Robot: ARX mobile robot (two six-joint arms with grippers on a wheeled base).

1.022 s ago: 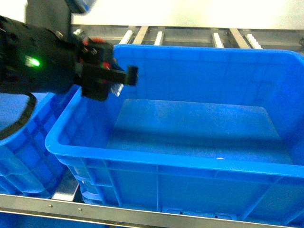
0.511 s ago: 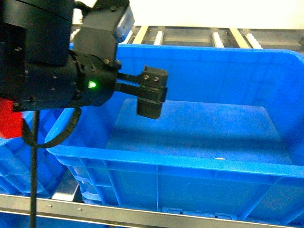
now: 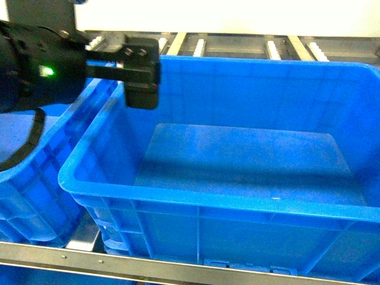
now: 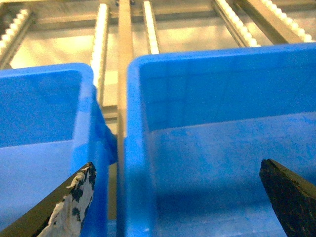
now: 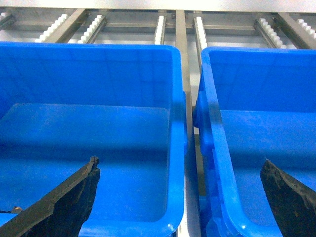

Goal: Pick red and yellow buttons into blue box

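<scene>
Landmark: the blue box (image 3: 196,205), a deep bright-blue crate on a metal shelf edge (image 3: 119,261) at the near side of the head view. A small orange-yellow object lies on its floor by the near wall; the red button doesn't show in any view.

Left of the blue box, just beside it, stands a second blue crate (image 3: 35,190); a narrow gap separates the two walls.

Above the blue box's far left corner hangs the left gripper (image 3: 141,74), dark, with a green light on the arm behind it. In the left wrist view its two fingertips (image 4: 74,197) stand wide apart, nothing between them, straddling the wall between the two crates.

The right gripper (image 5: 177,197) appears only in its own wrist view: jaws spread wide, empty, over two adjacent crates.

Beyond the blue box run roller rails (image 3: 273,47).
</scene>
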